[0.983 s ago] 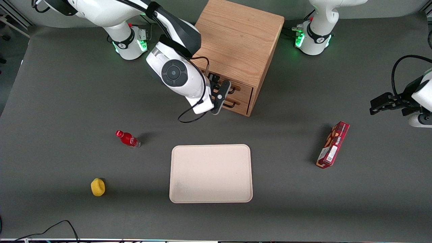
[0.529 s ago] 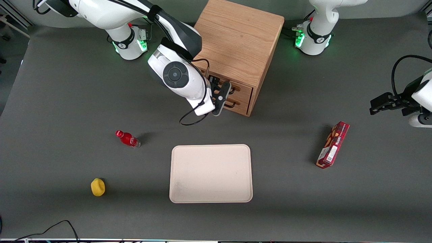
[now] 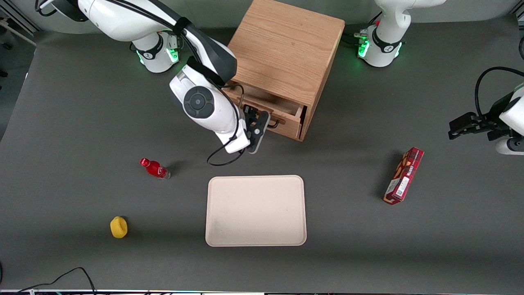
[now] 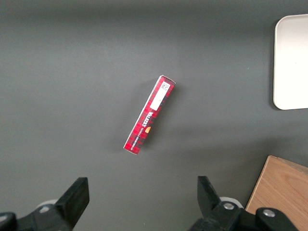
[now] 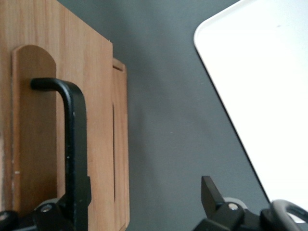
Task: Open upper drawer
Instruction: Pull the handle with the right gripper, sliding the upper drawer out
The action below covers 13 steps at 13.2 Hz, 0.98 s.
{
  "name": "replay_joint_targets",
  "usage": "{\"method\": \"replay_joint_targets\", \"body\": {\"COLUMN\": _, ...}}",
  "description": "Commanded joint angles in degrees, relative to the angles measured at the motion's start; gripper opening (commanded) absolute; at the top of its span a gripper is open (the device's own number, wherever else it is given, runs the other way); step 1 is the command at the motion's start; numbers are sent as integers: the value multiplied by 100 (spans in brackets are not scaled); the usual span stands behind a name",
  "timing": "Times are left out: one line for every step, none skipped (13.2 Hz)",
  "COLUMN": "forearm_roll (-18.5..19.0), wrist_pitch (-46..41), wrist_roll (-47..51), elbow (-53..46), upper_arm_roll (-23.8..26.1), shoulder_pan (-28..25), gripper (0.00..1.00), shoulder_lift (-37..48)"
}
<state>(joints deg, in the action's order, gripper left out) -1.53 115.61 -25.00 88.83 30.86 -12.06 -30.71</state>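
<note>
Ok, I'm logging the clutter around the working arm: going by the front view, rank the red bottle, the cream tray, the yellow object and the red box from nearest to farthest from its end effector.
From the end effector at the upper drawer:
1. Cream tray, nearer the camera.
2. Red bottle, toward the working arm's end.
3. Red box, toward the parked arm's end.
4. Yellow object, nearest the camera.

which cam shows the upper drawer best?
Front view: the upper drawer sits pulled out of the cabinet, inside visible, with the gripper at its handle. Right wrist view shows the drawer front and black handle close up. Left wrist view: a cabinet corner only.

The gripper (image 3: 262, 123) crowds the upper drawer (image 3: 282, 119); bare table (image 3: 348, 135) seemingly flanks it.
</note>
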Motion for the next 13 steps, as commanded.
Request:
{"method": "replay_joint_targets", "body": {"forearm_roll": 48, "wrist_pitch": 14, "wrist_roll": -259, "elbow": -102, "upper_arm_roll": -150, "shoulder_pan": -34, "gripper": 100, "shoulder_lift": -49}}
{"method": "replay_joint_targets", "body": {"forearm_roll": 39, "wrist_pitch": 14, "wrist_roll": -303, "elbow": -129, "upper_arm_roll": -246, "shoulder_pan": -34, "gripper": 100, "shoulder_lift": -58}}
{"method": "replay_joint_targets", "body": {"forearm_roll": 13, "wrist_pitch": 14, "wrist_roll": -373, "elbow": -190, "upper_arm_roll": -369, "shoulder_pan": -42, "gripper": 100, "shoulder_lift": -58}}
{"method": "replay_joint_targets", "body": {"forearm_roll": -40, "wrist_pitch": 14, "wrist_roll": -418, "elbow": -208, "upper_arm_roll": -431, "shoulder_pan": -42, "gripper": 100, "shoulder_lift": -67}}
{"method": "replay_joint_targets", "body": {"forearm_roll": -75, "wrist_pitch": 23, "wrist_roll": -444, "elbow": -243, "upper_arm_roll": -457, "shoulder_pan": -42, "gripper": 100, "shoulder_lift": -67}}
{"method": "replay_joint_targets", "body": {"forearm_roll": -84, "wrist_pitch": 23, "wrist_roll": -444, "elbow": -321, "upper_arm_roll": -545, "shoulder_pan": -42, "gripper": 100, "shoulder_lift": -93}}
{"method": "replay_joint_targets", "body": {"forearm_roll": -84, "wrist_pitch": 32, "wrist_roll": -444, "elbow": -348, "upper_arm_roll": -589, "shoulder_pan": -42, "gripper": 100, "shoulder_lift": -110}}
{"method": "replay_joint_targets", "body": {"forearm_roll": -84, "wrist_pitch": 32, "wrist_roll": -444, "elbow": -392, "upper_arm_roll": -598, "shoulder_pan": -34, "gripper": 100, "shoulder_lift": -119}}
{"method": "replay_joint_targets", "body": {"forearm_roll": -84, "wrist_pitch": 32, "wrist_roll": -444, "elbow": -427, "upper_arm_roll": -616, "shoulder_pan": -25, "gripper": 100, "shoulder_lift": -146}}
{"method": "replay_joint_targets", "body": {"forearm_roll": -128, "wrist_pitch": 41, "wrist_roll": -453, "elbow": -471, "upper_arm_roll": -746, "shoulder_pan": -33, "gripper": 100, "shoulder_lift": -146}}
{"method": "replay_joint_targets", "body": {"forearm_roll": -180, "wrist_pitch": 41, "wrist_roll": -523, "elbow": -506, "upper_arm_roll": -817, "shoulder_pan": -42, "gripper": 100, "shoulder_lift": -146}}
{"method": "replay_joint_targets", "body": {"forearm_roll": -233, "wrist_pitch": 41, "wrist_roll": -602, "elbow": -533, "upper_arm_roll": -861, "shoulder_pan": -42, "gripper": 100, "shoulder_lift": -155}}
{"method": "replay_joint_targets", "body": {"forearm_roll": -242, "wrist_pitch": 49, "wrist_roll": -646, "elbow": -568, "upper_arm_roll": -958, "shoulder_pan": -42, "gripper": 100, "shoulder_lift": -155}}
